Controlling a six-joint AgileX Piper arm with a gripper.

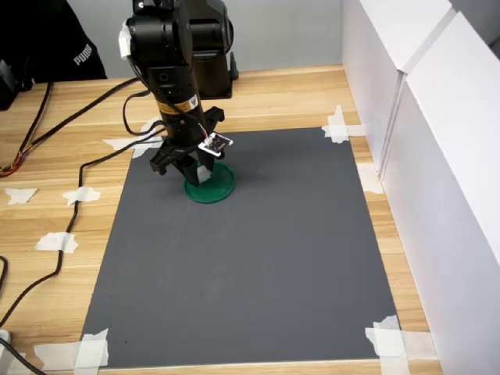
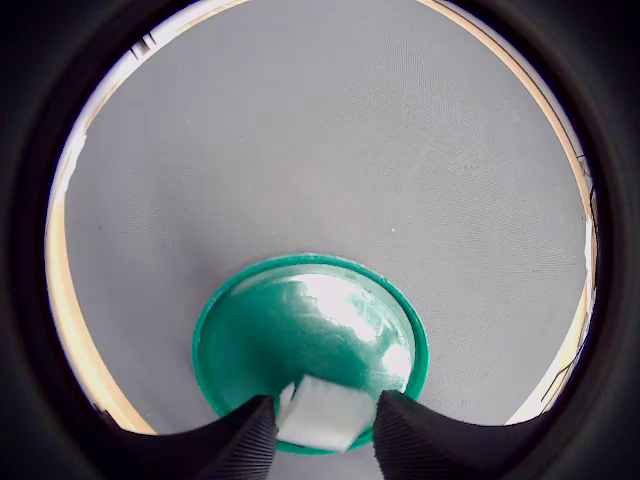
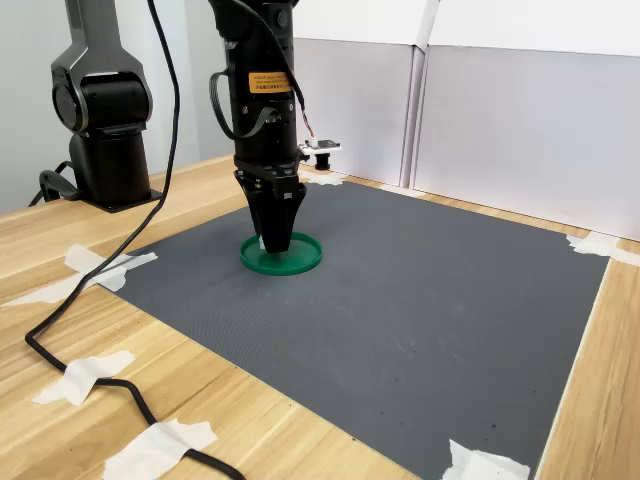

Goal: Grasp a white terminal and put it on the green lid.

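Claw [image 2: 322, 432] opens around white terminal [image 2: 322, 414] over green lid [image 2: 250, 340].

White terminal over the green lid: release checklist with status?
1. White terminal between the pincer fingers: ok.
2. Terminal over the green lid, not the grey mat: ok.
3. Terminal near the lid's centre: ok.
4. Terminal touching the lid surface: cannot tell.
5. Lid otherwise bare: ok.
6. Black cable off the mat: ok.
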